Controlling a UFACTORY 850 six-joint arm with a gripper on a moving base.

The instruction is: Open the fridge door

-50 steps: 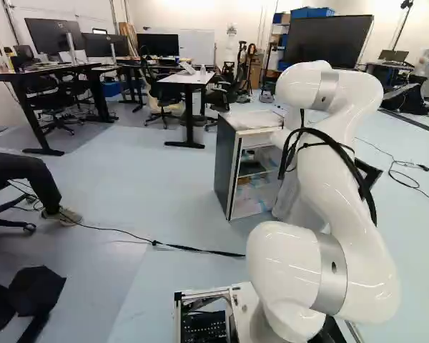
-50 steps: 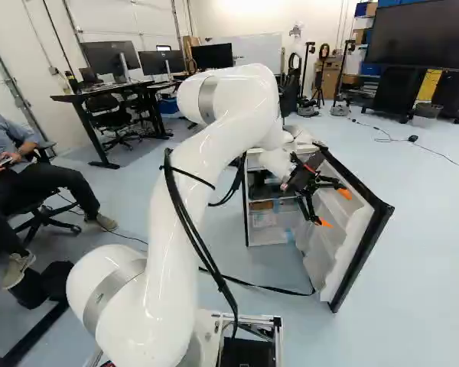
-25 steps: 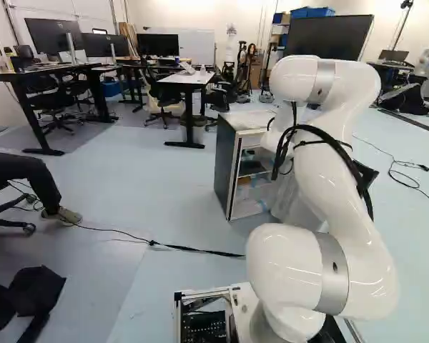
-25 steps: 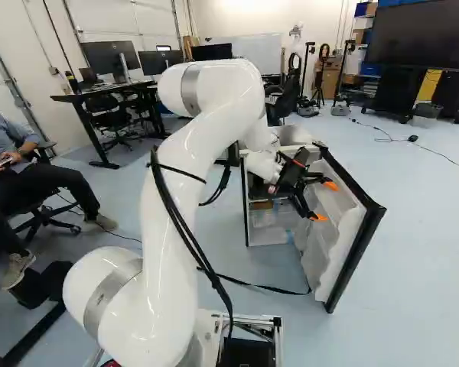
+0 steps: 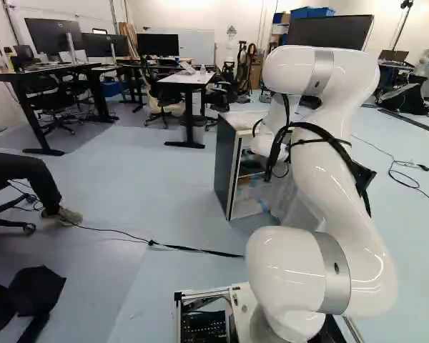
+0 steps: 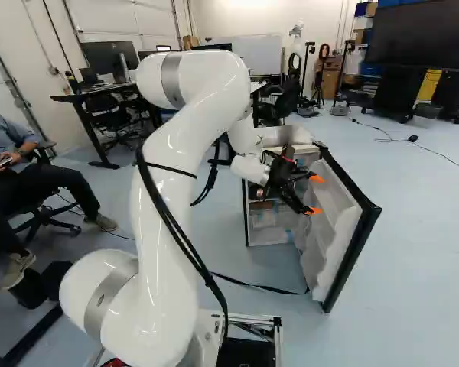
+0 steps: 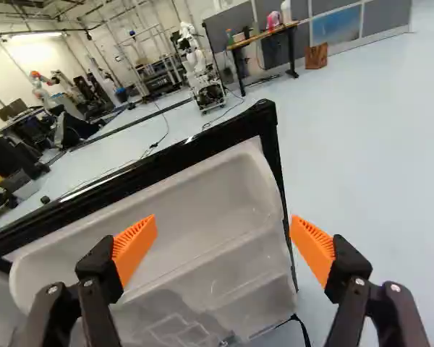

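In the right base view my gripper [image 6: 314, 195] is beside the inner side of the fridge door [image 6: 338, 222], above its shelves. The door stands swung out wide from the small fridge [image 6: 271, 238], whose inside shows. In the wrist view the gripper [image 7: 223, 242] has its orange-padded fingers far apart with nothing gripped; the door's white inner liner [image 7: 202, 210] and black edge lie ahead of and below them. From the left base view, the fridge's dark side [image 5: 227, 168] faces the floor, and the arm hides most of the door.
In the left base view a cable [image 5: 179, 247] crosses the floor before the fridge. A seated person is off to the left. A desk [image 5: 188, 80] stands behind the fridge. Another robot [image 7: 200, 72] stands beyond the door in the wrist view.
The arm's upper part and gripper have shifted left in the right base view, drawing back from the door's outer edge. The door has swung slightly inward, its outer edge a little further left. The base stays put.
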